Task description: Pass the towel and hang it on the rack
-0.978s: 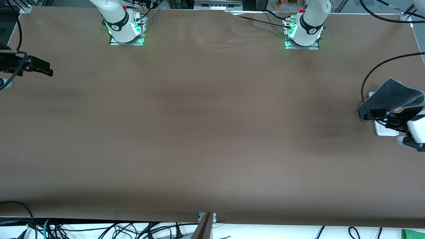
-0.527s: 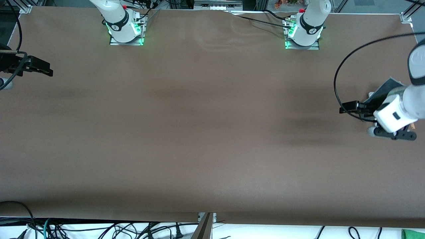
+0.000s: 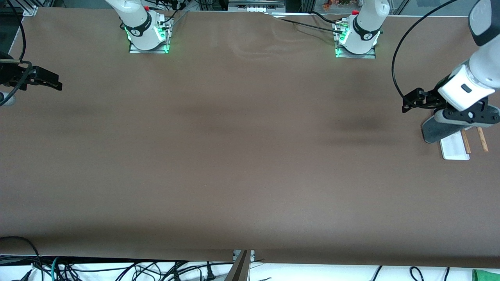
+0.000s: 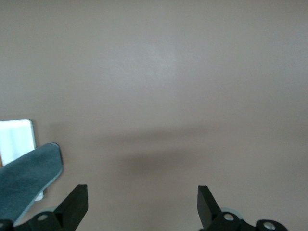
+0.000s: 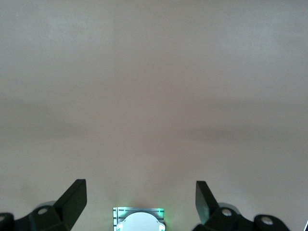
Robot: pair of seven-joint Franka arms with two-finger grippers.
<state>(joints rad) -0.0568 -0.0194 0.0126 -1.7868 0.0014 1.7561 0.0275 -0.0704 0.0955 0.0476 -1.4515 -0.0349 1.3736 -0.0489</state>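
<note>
The dark grey towel (image 3: 438, 130) hangs draped over the rack, whose white base (image 3: 455, 150) and two brown rods (image 3: 466, 142) stick out from under it near the left arm's end of the table. My left gripper (image 3: 410, 101) hovers open and empty over the bare table beside the towel, and its wrist covers part of the cloth. In the left wrist view the towel (image 4: 26, 180) and the rack base (image 4: 17, 139) lie at the edge, outside the open left gripper (image 4: 142, 204). My right gripper (image 3: 54, 82) waits open at the right arm's end; the right wrist view shows this gripper (image 5: 140, 199) empty.
The brown table (image 3: 242, 156) stretches between the two arm bases (image 3: 148, 37) (image 3: 355, 43). A black cable (image 3: 394, 74) loops from the left arm over the table. More cables lie past the table edge nearest the front camera.
My left arm has risen and swung away from the towel toward the robots' side of the table, uncovering the rack's rods. The towel stays draped on the rack. The right arm has not moved.
</note>
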